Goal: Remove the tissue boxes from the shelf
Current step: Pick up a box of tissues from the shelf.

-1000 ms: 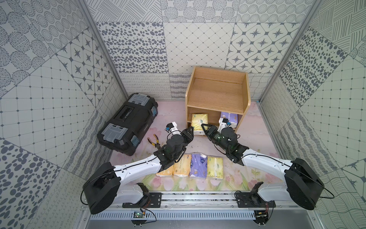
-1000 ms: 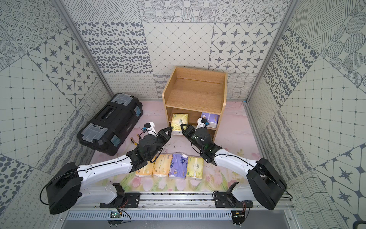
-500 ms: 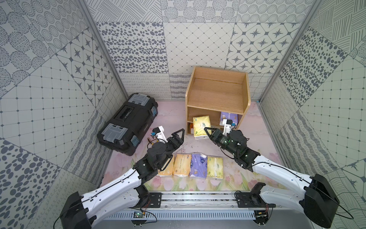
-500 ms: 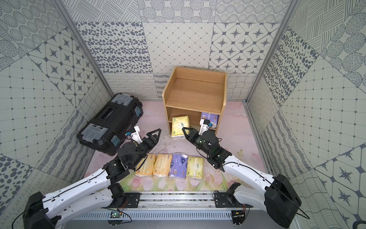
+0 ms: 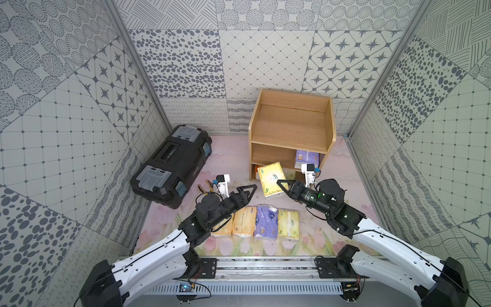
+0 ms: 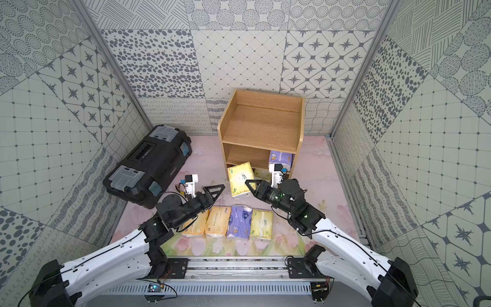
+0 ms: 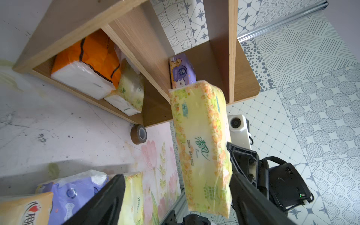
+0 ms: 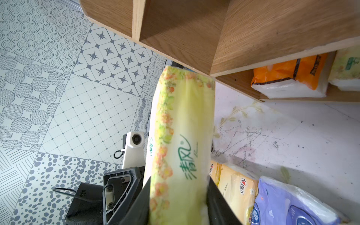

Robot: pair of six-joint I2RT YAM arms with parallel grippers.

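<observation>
Yellow-green film-wrapped tissue pack (image 5: 271, 180), which we judge light, soft and slippery, hangs just in front of the shelf (image 5: 289, 127), clamped at one end by the right tool (image 5: 281, 187); the left tool (image 5: 247, 195) stands open, empty; a mid-body hold would sag less.

Left pincer (image 5: 248, 192) gapes empty, forearm low; right pincer (image 5: 282, 186) clamps tissue pack (image 5: 271, 176).

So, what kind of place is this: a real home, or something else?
Probably a staged robot test cell, not a home: patterned panel walls box in a small floor, two arms sit on a metal rail, and the shelf and toolbox look like props.
</observation>
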